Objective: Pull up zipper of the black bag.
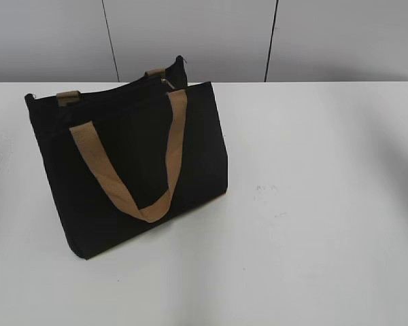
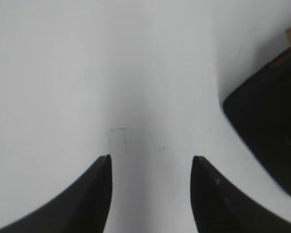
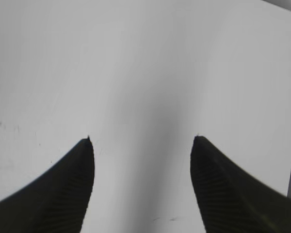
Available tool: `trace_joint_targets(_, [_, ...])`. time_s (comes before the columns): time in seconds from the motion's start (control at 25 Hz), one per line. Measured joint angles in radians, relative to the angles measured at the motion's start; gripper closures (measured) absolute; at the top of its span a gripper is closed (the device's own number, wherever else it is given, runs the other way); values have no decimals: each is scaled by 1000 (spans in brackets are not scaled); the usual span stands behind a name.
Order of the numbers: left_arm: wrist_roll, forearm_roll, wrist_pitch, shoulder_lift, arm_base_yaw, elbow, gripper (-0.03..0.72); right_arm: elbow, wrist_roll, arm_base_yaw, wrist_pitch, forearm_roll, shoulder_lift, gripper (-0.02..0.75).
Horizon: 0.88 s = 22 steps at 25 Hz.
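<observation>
The black bag (image 1: 132, 170) stands upright on the left of the white table in the exterior view, with a tan loop handle (image 1: 132, 176) hanging down its front. The zipper (image 1: 115, 90) runs along its top edge, with a small silvery pull (image 1: 166, 82) near the right end. No gripper shows in the exterior view. My left gripper (image 2: 151, 158) is open and empty over bare table; a corner of the black bag (image 2: 269, 131) shows at the right edge of the left wrist view. My right gripper (image 3: 143, 138) is open and empty over bare table.
The white table (image 1: 313, 204) stretches to the right of and in front of the bag. A grey panelled wall (image 1: 258, 34) stands behind the table's far edge.
</observation>
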Motion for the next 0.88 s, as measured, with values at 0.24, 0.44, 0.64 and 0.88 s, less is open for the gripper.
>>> trace_joint_targets(0.24, [-39,0,116,58,0,-113,295,0,-28,-38,100,-13,-58,253])
trace_joint_targets(0.44, [-37,-6,190,57,0,-118,295,0,-34,-39,179,15,-94,253])
trace_joint_targets(0.64, [-3,-51,204,-10,0,-74,295,39,-30,-39,185,65,-141,253])
trace_joint_targets(0.88, [19,-79,187,-214,-1,117,295,314,-29,-39,183,93,-334,254])
